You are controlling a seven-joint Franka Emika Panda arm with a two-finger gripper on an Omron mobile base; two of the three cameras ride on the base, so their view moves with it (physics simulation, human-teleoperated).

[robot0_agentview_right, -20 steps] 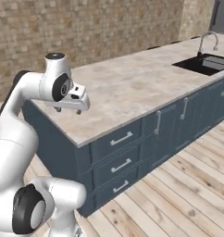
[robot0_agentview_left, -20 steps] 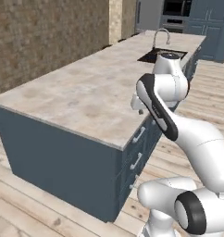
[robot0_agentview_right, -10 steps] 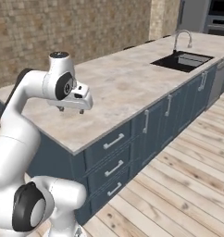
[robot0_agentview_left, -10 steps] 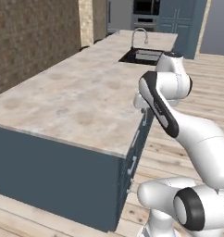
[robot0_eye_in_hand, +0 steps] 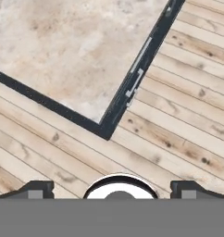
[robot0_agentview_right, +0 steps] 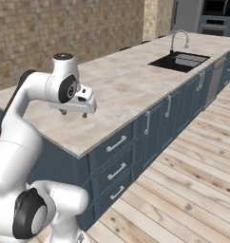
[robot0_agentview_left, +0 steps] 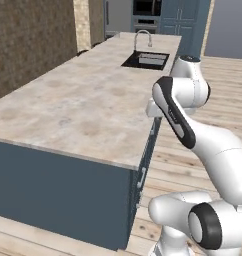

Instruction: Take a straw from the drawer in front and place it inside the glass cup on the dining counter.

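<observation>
We see the dining counter (robot0_agentview_right: pixel 112 90), a long beige marbled top on a dark blue-grey base, standing on a pale wooden plank floor (robot0_agentview_right: pixel 183 190). Towards its far end a dark sink (robot0_agentview_right: pixel 178 60) is set into the top, with a curved tap (robot0_agentview_right: pixel 178 35) at its far edge.

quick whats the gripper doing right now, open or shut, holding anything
Gripper: open, jaws spread wide, nothing between them; it hangs above the corner of the counter and the wooden floor.
</observation>
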